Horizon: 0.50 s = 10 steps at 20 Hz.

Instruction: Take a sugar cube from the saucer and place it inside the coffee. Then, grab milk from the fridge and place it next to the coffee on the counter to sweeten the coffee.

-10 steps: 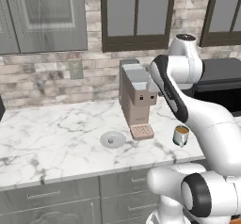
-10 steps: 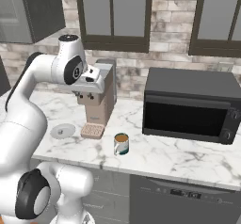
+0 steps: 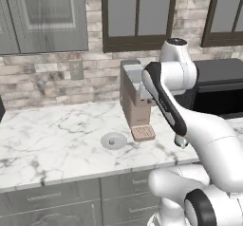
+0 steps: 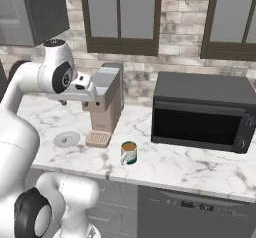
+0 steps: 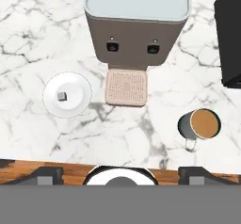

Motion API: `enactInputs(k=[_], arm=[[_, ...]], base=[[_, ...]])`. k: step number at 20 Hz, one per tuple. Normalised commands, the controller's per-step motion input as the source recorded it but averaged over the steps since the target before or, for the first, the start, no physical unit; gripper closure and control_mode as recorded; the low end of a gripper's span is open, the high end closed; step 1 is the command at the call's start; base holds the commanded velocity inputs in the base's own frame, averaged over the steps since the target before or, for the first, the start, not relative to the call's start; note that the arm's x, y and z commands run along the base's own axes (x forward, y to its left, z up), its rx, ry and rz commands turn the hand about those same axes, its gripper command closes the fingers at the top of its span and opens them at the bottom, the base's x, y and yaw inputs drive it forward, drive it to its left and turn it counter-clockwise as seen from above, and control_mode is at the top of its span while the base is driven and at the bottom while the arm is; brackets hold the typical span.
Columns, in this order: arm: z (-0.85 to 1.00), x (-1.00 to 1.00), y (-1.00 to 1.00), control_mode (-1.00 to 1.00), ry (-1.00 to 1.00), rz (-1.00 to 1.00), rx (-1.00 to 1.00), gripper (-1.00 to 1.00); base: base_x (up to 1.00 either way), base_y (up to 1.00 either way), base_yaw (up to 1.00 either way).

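The hand view looks down from high above the counter (image 5: 28, 39). The saucer (image 5: 67, 94) lies left of the coffee machine's drip tray, with the sugar cube (image 5: 61, 95) on it. The coffee (image 5: 200, 125), a grey mug of brown liquid, stands to the right with its handle toward me. My gripper (image 5: 121, 176) is open, its fingertips (image 5: 44, 176) spread wide and holding nothing. In the base views the saucer (image 3: 114, 140) (image 4: 66, 139) sits in front of the machine; the coffee (image 4: 129, 153) stands free, and in the left one my forearm mostly hides the coffee (image 3: 179, 141). My hand hovers at the machine's top.
A tall beige-and-grey coffee machine (image 4: 106, 102) (image 3: 135, 97) (image 5: 136, 25) stands against the brick wall. A black microwave (image 4: 202, 112) (image 3: 220, 89) sits to its right. Grey cabinets and drawers (image 3: 61, 196) run under the counter, with a dishwasher front (image 4: 195, 212).
My arm has swung a little to the left and slightly down, so the forearm now covers most of the mug in the left base view. Saucer, cube and mug have not moved.
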Motion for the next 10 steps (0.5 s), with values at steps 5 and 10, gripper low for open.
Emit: enactInputs(k=[5, 10], arm=[[-0.53, -0.62, 1.0, -1.0, 0.04, 0.06, -0.09, -1.0], [-0.67, -0.21, 1.0, -1.0, 0.02, 0.01, -0.12, -1.0]], base=[[0.0, 0.0, 0.0], [0.0, 0.0, 0.0]])
